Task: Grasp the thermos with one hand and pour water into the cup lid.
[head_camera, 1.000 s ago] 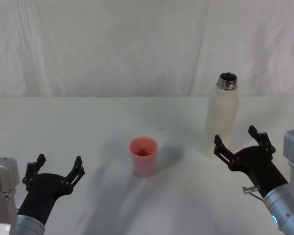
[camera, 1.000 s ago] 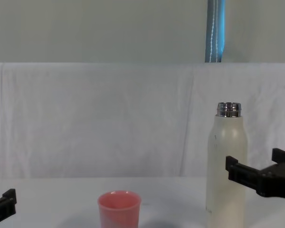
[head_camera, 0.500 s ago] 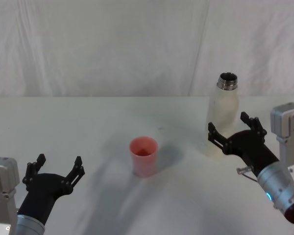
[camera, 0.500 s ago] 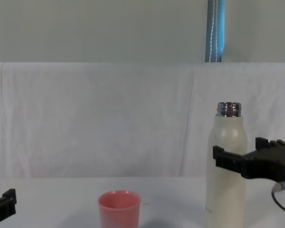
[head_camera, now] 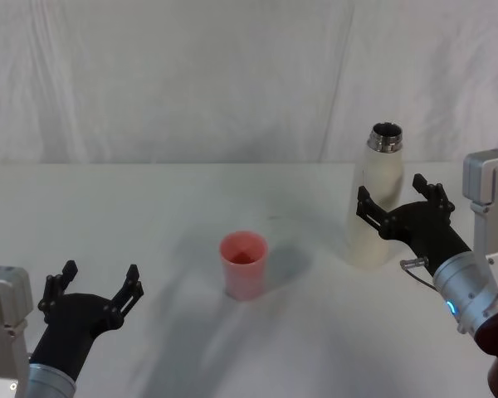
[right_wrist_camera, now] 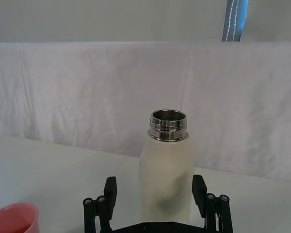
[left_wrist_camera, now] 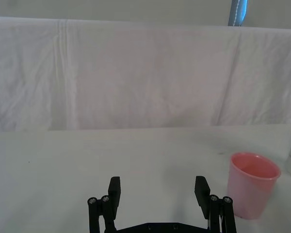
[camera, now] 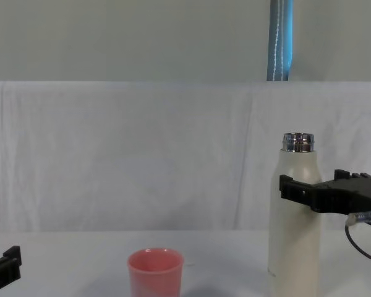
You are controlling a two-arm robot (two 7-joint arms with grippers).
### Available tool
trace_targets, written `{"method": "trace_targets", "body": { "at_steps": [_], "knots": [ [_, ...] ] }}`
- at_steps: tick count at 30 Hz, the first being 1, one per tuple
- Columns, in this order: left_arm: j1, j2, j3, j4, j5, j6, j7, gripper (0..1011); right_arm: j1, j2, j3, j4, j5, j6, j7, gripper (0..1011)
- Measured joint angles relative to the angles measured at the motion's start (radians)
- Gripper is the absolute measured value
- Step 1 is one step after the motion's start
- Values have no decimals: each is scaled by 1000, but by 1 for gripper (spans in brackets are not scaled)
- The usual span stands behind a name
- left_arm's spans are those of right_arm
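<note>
**Thermos upright, right hand just short of it**

Thermos (head_camera: pixel 376 203) stands upright at the far right of the tabletop (head_camera: pixel 149 224), long axis vertical, steel neck uncapped. The right hand (head_camera: pixel 396 206), fingers spread wide, is just short of its upper body without visibly closing on it. The cup lid (head_camera: pixel 244 264) sits left and nearer, apparently empty. The left hand (head_camera: pixel 95 292) idles wide at near left.

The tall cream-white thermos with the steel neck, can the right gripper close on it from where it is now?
Not yet; it must move further forward first. The right gripper is open, its fingertips still short of the cream-white thermos, with nothing between them; the pink plastic cup stands well aside.
</note>
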Motion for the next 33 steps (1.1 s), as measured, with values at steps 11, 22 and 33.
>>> {"method": "trace_targets", "body": {
  "at_steps": [11, 22, 33],
  "knots": [
    [0, 0, 0, 0, 0, 0, 0, 1001, 46, -12, 4, 38, 10, 19, -7, 1001],
    [0, 0, 0, 0, 0, 0, 0, 1001, 80, -29, 0, 82, -2, 19, -20, 1001],
    [0, 0, 0, 0, 0, 0, 0, 1001, 103, -48, 2, 114, -2, 0, -30, 1001]
  ]
}}
